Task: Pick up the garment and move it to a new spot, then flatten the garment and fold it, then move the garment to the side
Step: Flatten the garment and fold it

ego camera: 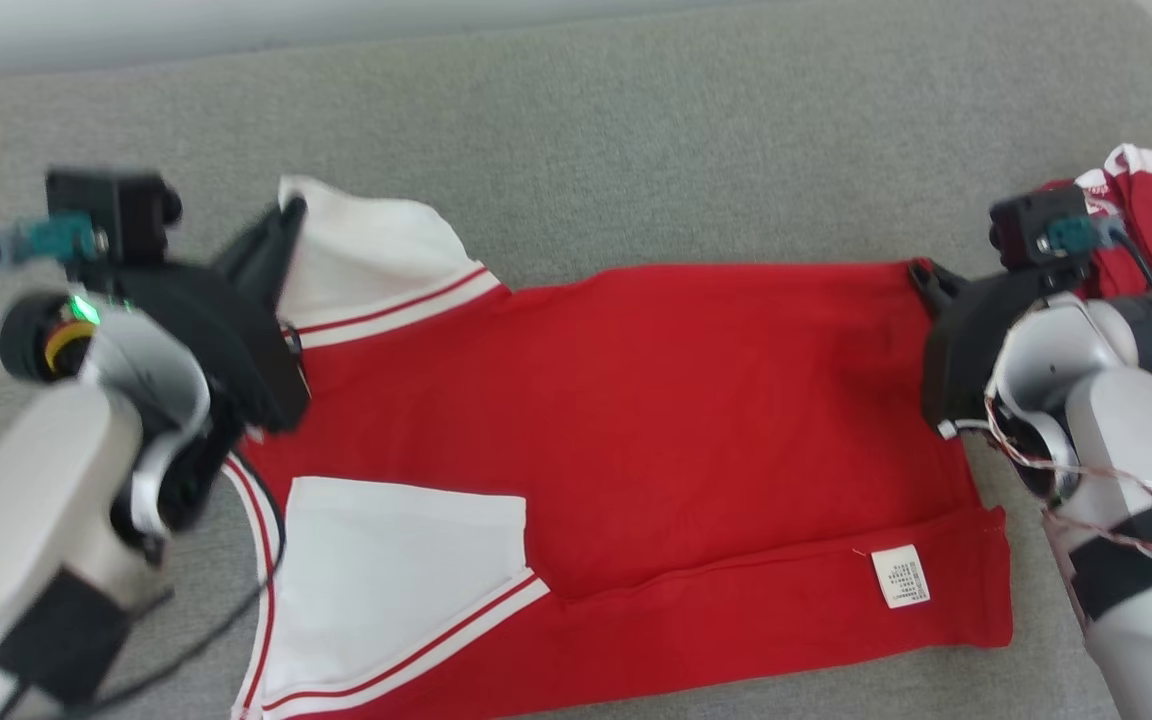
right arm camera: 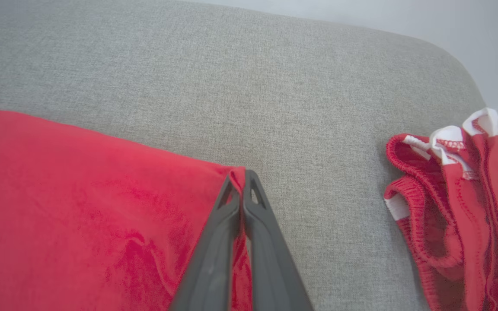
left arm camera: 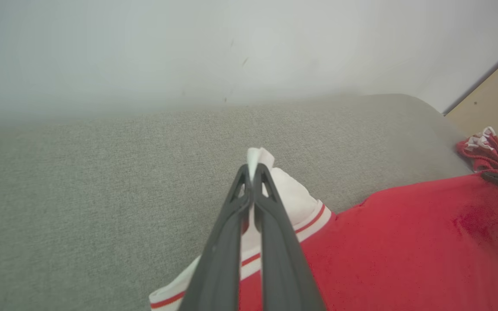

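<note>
Surface: grey woven cushion (ego camera: 636, 110), nubbly and matte, with a pale wall (left arm camera: 188, 43) behind.
Garment: our red jersey shirt (ego camera: 656, 400) lies spread across the cushion's middle, near edge folded over, white care tag (ego camera: 900, 576) showing.
Left gripper (left arm camera: 252, 172): clamped on the far white sleeve (ego camera: 376, 250).
Right gripper (right arm camera: 241, 180): pinched tight on the far hem corner (right arm camera: 214, 172).
Why: we judge the 2 far corners are held so the far edge folds toward us evenly.
Fabric: soft, limp knit that will likely sag between grips.
Beside: a folded red garment (right arm camera: 461, 207), well apart at right.
</note>
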Available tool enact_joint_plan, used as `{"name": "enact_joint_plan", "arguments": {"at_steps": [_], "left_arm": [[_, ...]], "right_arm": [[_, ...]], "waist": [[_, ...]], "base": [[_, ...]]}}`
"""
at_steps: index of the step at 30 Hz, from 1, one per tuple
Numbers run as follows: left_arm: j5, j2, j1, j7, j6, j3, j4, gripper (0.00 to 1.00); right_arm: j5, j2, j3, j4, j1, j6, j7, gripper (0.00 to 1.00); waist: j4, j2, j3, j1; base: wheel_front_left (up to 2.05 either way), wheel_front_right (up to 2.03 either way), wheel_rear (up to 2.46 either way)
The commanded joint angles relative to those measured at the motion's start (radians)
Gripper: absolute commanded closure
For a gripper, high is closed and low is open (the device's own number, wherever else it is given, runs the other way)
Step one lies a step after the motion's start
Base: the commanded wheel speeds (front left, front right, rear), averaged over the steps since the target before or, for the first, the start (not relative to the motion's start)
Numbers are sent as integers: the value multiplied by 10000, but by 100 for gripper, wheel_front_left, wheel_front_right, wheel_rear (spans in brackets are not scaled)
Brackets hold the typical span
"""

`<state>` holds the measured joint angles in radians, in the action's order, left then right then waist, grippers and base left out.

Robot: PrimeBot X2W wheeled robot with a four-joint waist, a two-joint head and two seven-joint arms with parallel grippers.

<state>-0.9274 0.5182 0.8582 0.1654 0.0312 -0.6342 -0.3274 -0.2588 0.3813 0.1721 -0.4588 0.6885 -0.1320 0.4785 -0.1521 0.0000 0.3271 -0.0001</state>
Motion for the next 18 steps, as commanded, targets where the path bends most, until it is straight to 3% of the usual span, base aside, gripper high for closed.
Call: {"name": "enact_joint_plan", "arguments": {"at_steps": [1,11,15,18], "left_arm": [[-233,157,-690,28,191,45,654,100],[-1168,1082,-4669,-168,1874,300,4450,100],[-1470,1043,-5927,-565,2386,375,5310,100],[-1584,927,-6318,-739,2509,381,5562,100]], "right_arm": [[-131,131,-142,341,-479,24,27,100],[-152,464,-836,2373,-3115,24,965,100],[-49,617,-769,2763,-3655,24,1344,100],[29,745,-736,2890,-3819,24,1475,100]], "waist": [[265,0,-455,1],[474,0,-1225,1],[493,0,-1315,1],[542,0,-1329,1]], "base": [[0,0,0],[0,0,0],[0,0,0],[0,0,0]]}}
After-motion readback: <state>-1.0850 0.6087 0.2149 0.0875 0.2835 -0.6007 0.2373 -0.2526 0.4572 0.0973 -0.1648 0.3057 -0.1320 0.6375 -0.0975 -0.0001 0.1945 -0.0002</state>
